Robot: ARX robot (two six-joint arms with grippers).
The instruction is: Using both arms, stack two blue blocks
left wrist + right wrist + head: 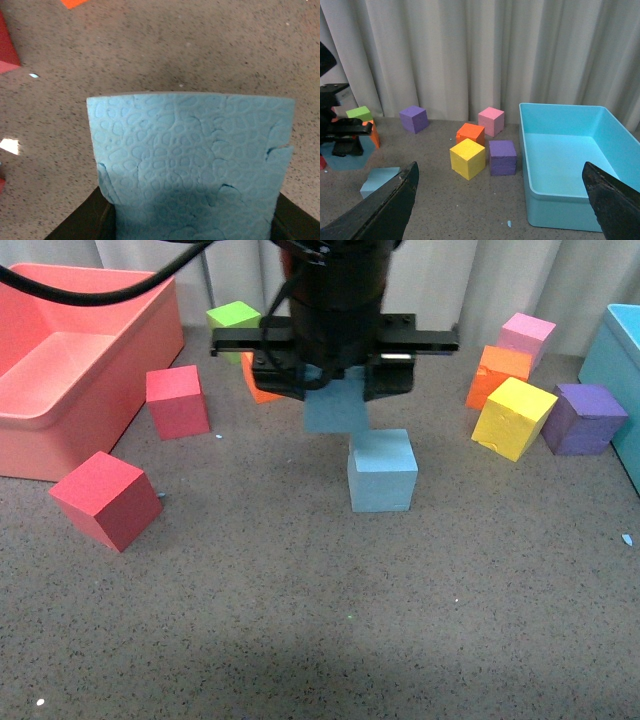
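My left gripper [335, 375] is shut on a sky-blue block [335, 410] and holds it off the table. The second blue block [382, 472] rests on the table just in front of it and slightly to the right, with the held block's lower edge near its top. In the left wrist view the held block [190, 165] fills the frame between the dark fingers [80, 225]. My right gripper [500, 200] is open and empty, far to the right and out of the front view. Its camera sees the resting block [379, 181] and the held block [350, 155].
A pink bin [60, 425] stands at the left with two red cubes [105, 498] [178, 400] beside it. Green [233, 318] and orange [258, 388] cubes lie behind the left gripper. Orange [498, 375], pink [526, 337], yellow [513, 416] and purple [583, 418] cubes cluster beside the teal bin [622, 370].
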